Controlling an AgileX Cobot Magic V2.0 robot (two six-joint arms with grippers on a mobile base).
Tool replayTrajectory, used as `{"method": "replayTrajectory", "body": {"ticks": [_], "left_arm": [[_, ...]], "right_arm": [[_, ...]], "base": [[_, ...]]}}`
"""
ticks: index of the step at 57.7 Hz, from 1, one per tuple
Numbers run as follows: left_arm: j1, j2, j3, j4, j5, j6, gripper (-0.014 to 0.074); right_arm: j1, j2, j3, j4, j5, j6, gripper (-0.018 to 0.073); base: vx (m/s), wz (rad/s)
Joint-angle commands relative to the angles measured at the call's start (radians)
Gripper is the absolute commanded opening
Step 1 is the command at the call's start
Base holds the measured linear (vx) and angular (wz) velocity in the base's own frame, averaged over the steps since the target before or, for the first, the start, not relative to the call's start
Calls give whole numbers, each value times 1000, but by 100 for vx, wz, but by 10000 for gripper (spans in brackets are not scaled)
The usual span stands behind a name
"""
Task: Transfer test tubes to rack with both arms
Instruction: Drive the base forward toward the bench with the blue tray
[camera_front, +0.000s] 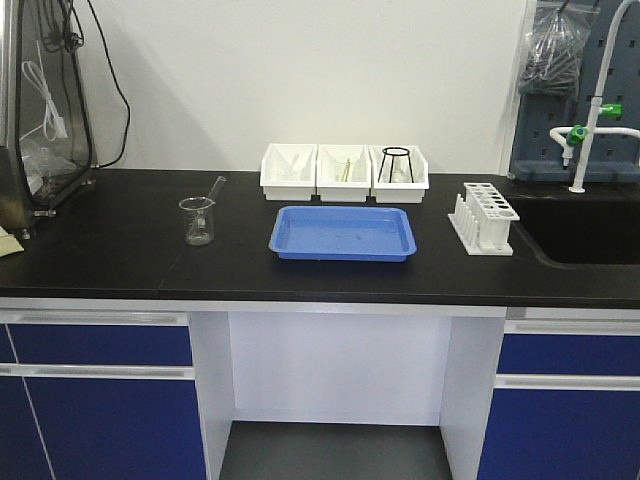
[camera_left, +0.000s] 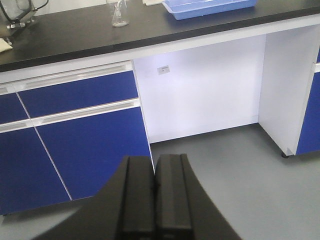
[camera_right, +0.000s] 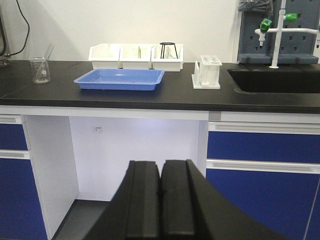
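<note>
Surface (camera_front: 100, 260): tray (camera_front: 340, 256) at centre. Row of three bins (camera_front: 343, 190), side by side, at the tray's 12 o'clock, toward the wall; wire stand (camera_front: 397, 163) in the 3 o'clock bin. Beaker (camera_front: 198, 222) at 9 o'clock, standing apart. Rack (camera_front: 483, 218) at 3 o'clock; sink (camera_front: 585, 235) just beyond it.

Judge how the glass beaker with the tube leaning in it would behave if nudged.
Probably fragile: the beaker looks like thin clear glass. Likely light, so it may slide on the smooth black counter. The leaning tube could shift or tip out.
</note>
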Motion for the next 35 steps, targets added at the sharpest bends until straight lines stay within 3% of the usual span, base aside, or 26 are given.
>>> {"method": "replayTrajectory", "body": {"ticks": [1, 35], "left_arm": [[2, -21, 27, -8, -78, -1, -20], [2, -21, 27, -8, -78, -1, -20]], "right_arm": [[1, -8, 11, -2, -77, -8, -7], [1, -7, 11, -2, -77, -8, -7]], "base": [[10, 3], [25, -1]]}}
